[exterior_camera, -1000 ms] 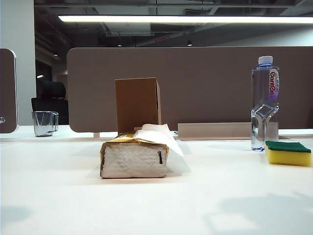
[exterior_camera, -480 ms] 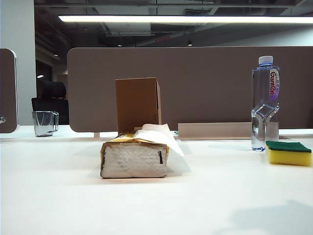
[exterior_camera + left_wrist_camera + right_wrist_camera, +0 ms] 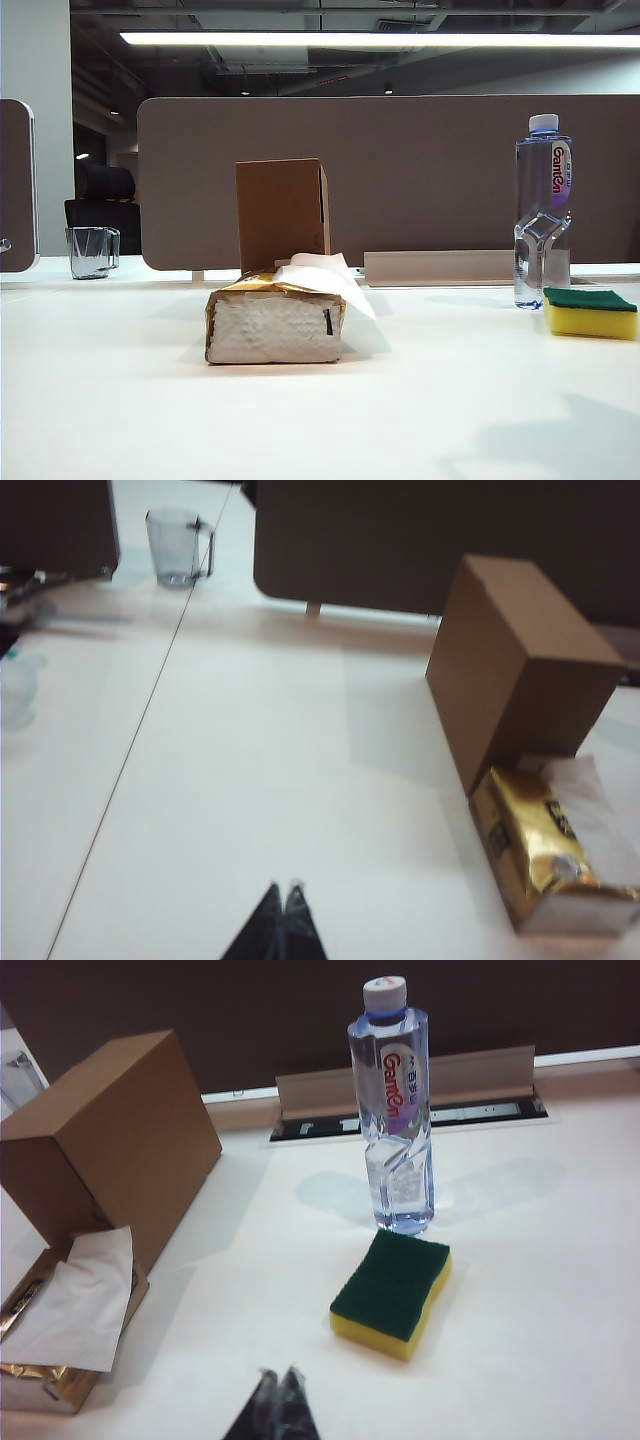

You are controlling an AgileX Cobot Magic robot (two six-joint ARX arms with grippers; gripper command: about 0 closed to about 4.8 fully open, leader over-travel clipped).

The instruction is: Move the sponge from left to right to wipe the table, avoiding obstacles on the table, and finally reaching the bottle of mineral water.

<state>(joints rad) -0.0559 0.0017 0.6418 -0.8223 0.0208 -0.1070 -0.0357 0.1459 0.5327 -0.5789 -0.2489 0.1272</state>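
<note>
The sponge (image 3: 391, 1295) lies green side up on the white desk (image 3: 120, 400), at the right in the exterior view, just in front of the bottle (image 3: 394, 1110) and a little to its right, not touching it. The right gripper (image 3: 278, 1380) hangs above the desk short of the sponge, its fingers pressed together and empty. The left gripper (image 3: 284, 892) hovers likewise over bare desk, fingers shut on nothing, with the tissue pack (image 3: 550, 855) and the box (image 3: 520, 670) off to one side. Neither arm shows in the exterior view. The pack sits in the middle, the upright box right behind it; wide open desk lies between pack and sponge. A glass cup (image 3: 92, 251) stands far left. The arm shadows on the near desk have shrunk since a second ago.
</note>
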